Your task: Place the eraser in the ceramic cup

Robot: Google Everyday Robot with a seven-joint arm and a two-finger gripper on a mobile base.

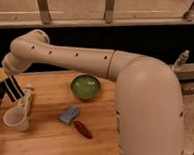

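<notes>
Eraser (13, 88) hangs pinched in the claw (9, 78) at the far left of the wooden worktop (51, 139), so the claw is closed narrow on the bar's upper end. The big white arm (72, 57) reaches across from the right to get there. The black bar with its white stripes is neither upright nor flat. It slants, with the gripped end up and to the left and the free end down and to the right. The ceramic cup (15, 119) stands on the worktop nearer to me than the eraser and under it, mouth up. A long white object lies behind it on the far right side, just beside the eraser's lower tip. That tip looks to be over the far rim or the long white object rather than over the middle of the opening, though from this single angle I cannot tell how high it hangs above the cup. The coming move, as I judge it, depends on bringing the tip nearer and a little left until it is over the mouth. The bar should also be stood straighter, since it seems about as long as the cup is tall and could catch the rim or tip the cup over. The green bowl (86, 87), the blue-grey wavy pad (69, 115) and the dark red oblong piece (82, 129) lie well off to the right.
</notes>
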